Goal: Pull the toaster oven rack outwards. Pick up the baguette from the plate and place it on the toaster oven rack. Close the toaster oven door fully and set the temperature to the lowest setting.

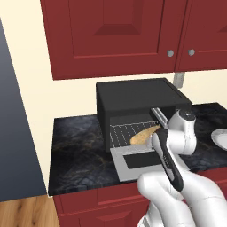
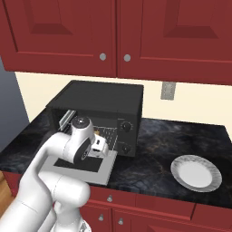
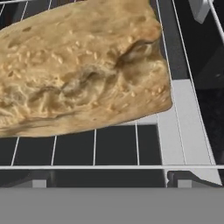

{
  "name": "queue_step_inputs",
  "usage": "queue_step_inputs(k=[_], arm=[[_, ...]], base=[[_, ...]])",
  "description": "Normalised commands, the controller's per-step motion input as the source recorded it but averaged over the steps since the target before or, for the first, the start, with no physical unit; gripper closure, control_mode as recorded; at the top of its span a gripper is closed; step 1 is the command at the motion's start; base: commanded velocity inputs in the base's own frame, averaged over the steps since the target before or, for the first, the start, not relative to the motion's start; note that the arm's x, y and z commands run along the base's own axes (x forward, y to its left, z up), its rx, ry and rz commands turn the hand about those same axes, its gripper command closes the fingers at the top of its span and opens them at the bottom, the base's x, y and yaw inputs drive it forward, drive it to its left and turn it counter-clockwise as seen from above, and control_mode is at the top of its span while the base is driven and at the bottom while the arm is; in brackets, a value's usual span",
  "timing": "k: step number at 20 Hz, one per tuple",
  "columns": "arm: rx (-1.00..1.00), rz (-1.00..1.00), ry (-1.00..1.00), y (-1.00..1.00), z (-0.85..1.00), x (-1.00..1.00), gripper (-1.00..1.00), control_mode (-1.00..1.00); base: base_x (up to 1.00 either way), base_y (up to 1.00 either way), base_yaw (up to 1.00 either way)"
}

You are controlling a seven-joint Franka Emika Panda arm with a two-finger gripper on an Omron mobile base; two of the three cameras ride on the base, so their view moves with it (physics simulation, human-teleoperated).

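From the left base view I can see the baguette [image 1: 144, 135] lying at an angle on the toaster oven rack [image 1: 126, 133], which is drawn out past the mouth of the toaster oven [image 1: 137, 102]. The toaster oven door [image 1: 135, 160] hangs open and flat toward me over the dark marble counter [image 1: 80, 150]. My own arm covers the right end of the loaf and the right part of the door here.

The right base view gives me what the first does not: the two black knobs [image 2: 126, 127] on the oven's side panel, and the white plate [image 2: 196, 172] sitting bare on the counter well to the right. There the arm blocks the cavity, so I see little of the rack.

In the hand view the baguette [image 3: 83, 70] lies close below on the wires. The gripper [image 3: 109, 186] has its jaws spread wide, holding nothing.

Red cabinets [image 1: 115, 31] hang above.
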Motion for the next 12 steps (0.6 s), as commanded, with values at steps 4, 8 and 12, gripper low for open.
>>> queue_step_inputs(k=[4,8,12], arm=[[0.00,0.00,0.00,0.00,-0.35,0.00,-1.00,-1.00],[0.00,0.00,0.00,0.00,-0.36,0.01,-1.00,-1.00],[0.00,0.00,-0.02,0.00,-0.29,0.06,-1.00,-1.00]], base=[[0.00,0.00,0.00],[0.00,0.00,0.00],[0.00,0.00,0.00]])
